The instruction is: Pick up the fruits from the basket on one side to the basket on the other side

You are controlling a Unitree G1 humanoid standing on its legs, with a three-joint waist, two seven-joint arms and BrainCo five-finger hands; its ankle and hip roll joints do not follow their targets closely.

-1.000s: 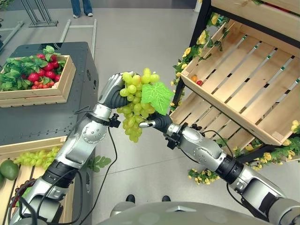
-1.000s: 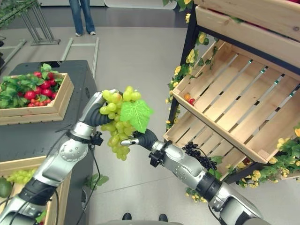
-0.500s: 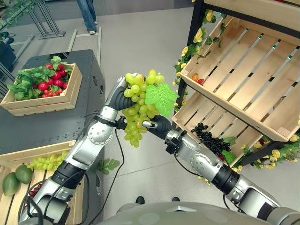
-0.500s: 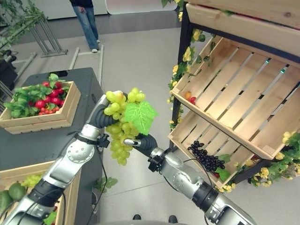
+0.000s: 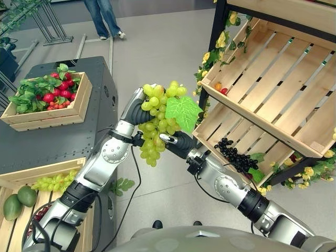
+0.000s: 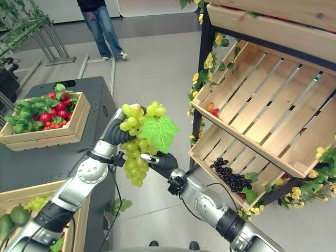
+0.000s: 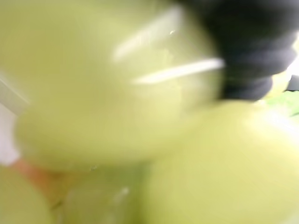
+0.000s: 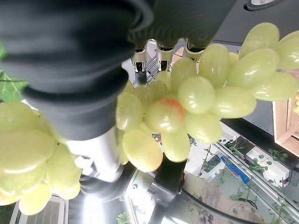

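Nearest the robot, at its lower left, a wooden crate [image 5: 31, 173] held green mangoes [image 5: 13, 202] and a second bunch of green grapes [image 5: 52, 181]. Above the floor between the arms hung the bunch of green grapes [image 5: 157, 123] with its green leaf [image 5: 182, 111], raised in mid-air, well apart from every crate. The left hand [image 5: 135, 102] reached up behind the top of the bunch; its fingers were buried among the grapes, so I could not tell how far they were curled. The right hand [image 5: 176, 143] met the bunch from below and beside it, with the fingers [image 8: 159, 51] at the grapes, though whether they gripped could not be told. Farther left, a crate of red fruit and leaves [image 5: 44, 92] sat on a dark cabinet [image 5: 58, 139]. To the right stood slatted shelf crates [image 5: 273, 89], the lower holding dark grapes [image 5: 236, 156]. Farthest off, a person's legs [image 5: 107, 18] stood on the floor.
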